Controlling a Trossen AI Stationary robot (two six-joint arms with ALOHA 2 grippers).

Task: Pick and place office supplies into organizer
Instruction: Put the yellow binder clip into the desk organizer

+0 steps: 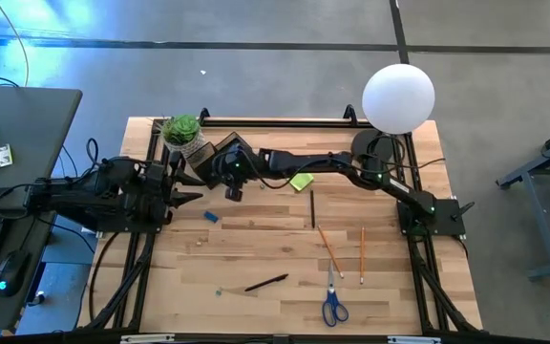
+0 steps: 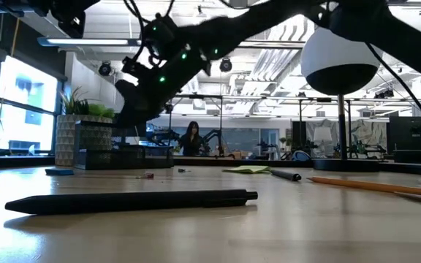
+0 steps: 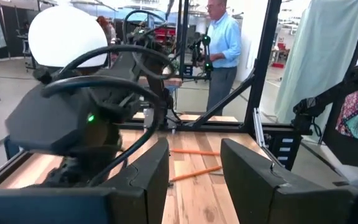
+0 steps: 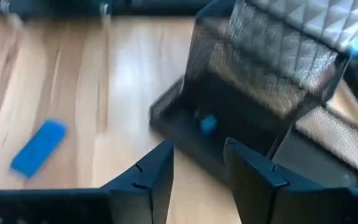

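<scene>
In the high view the right arm reached from the desk's right edge across to the upper left of the frame, its right pincer (image 1: 233,187) hanging just by the organizer (image 1: 220,153), a dark mesh box sitting beside the potted plant (image 1: 181,130). Right wrist view: the two fingers (image 4: 148,177) stood apart w/ nothing between them, and a small blue bit (image 4: 207,124) lay inside the organizer's low front tray. A blue eraser-like piece (image 1: 211,217) lay on the desk (image 1: 265,244) just below the pincer, left of centre. The left pincer (image 1: 187,198) waited at the left edge of the desk, mid-height, fingers apart & empty per the left wrist view. Rest of the supplies lay loose: yellow-green sticky pad (image 1: 301,181) right of the organizer, partly under the right arm; one dark pen (image 1: 313,208) upright in frame near centre; another dark pen (image 1: 266,283) lower centre, also seen close-up across the low view; two pencils (image 1: 329,250) and (image 1: 362,247) right of centre, well apart from the organizer; blue-handled scissors (image 1: 333,304) at lower right centre. White globe lamp (image 1: 398,97) stood at the upper right corner. A person (image 3: 221,50) in a light blue shirt stood beyond the desk in the left wrist view.
</scene>
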